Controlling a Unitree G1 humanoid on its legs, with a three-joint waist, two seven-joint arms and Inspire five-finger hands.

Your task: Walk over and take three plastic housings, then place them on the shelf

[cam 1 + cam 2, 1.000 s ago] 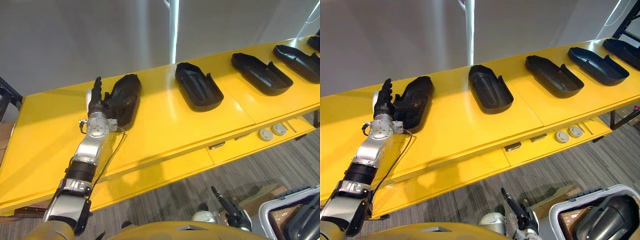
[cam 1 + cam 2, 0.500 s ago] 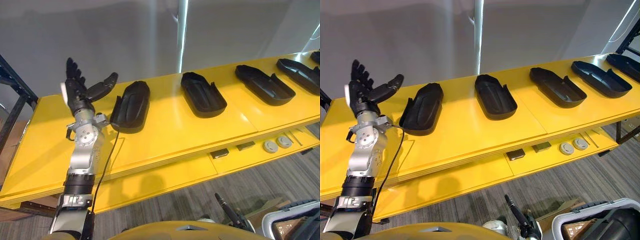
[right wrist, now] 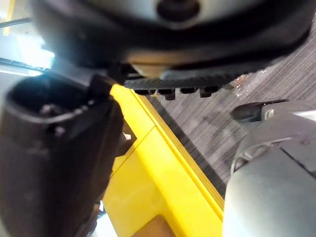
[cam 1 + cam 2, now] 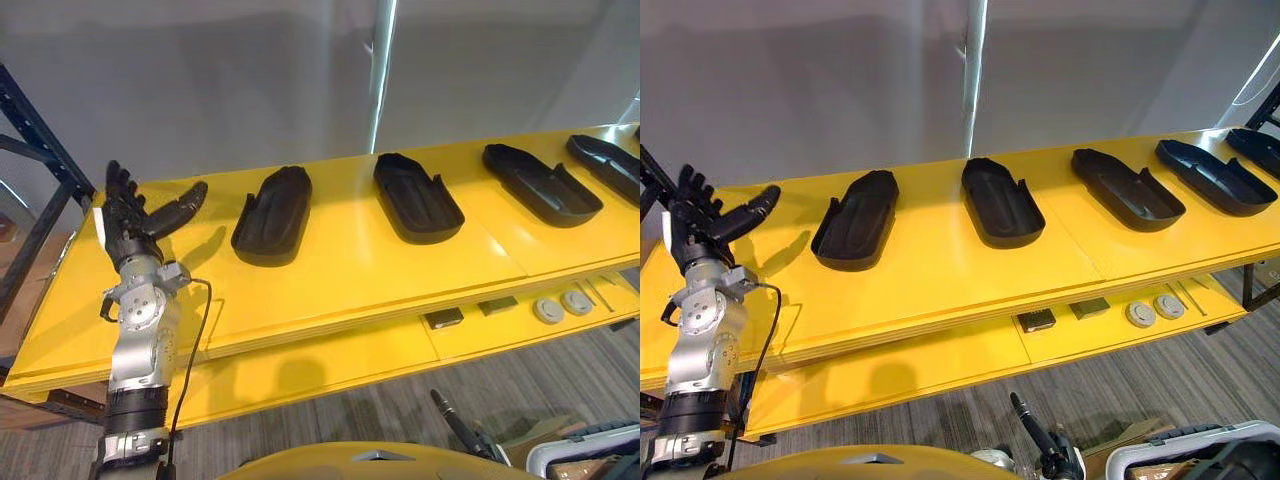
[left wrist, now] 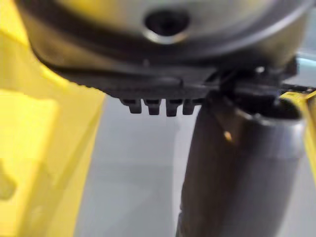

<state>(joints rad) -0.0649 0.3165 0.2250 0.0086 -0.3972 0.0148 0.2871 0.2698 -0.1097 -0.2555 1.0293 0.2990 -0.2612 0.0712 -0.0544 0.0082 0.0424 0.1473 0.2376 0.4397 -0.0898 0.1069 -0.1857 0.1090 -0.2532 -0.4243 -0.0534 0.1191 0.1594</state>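
Note:
Several black plastic housings lie in a row, open side up, on the yellow shelf top. The leftmost housing rests flat, with another housing and a third further right. My left hand is raised to the left of the leftmost housing, apart from it, open with fingers spread and nothing in it. In the left wrist view the left hand holds nothing. My right hand hangs low by the floor, open and empty, with its thumb beside the yellow edge.
A dark metal rack post stands at the far left. On the lower yellow ledge lie two small dark blocks and two round grey discs. A grey bin sits at the bottom right over grey carpet.
My left hand has let go of the leftmost housing and lifted away to its left, fingers spread. The housing stays flat on the shelf. The camera has also shifted.

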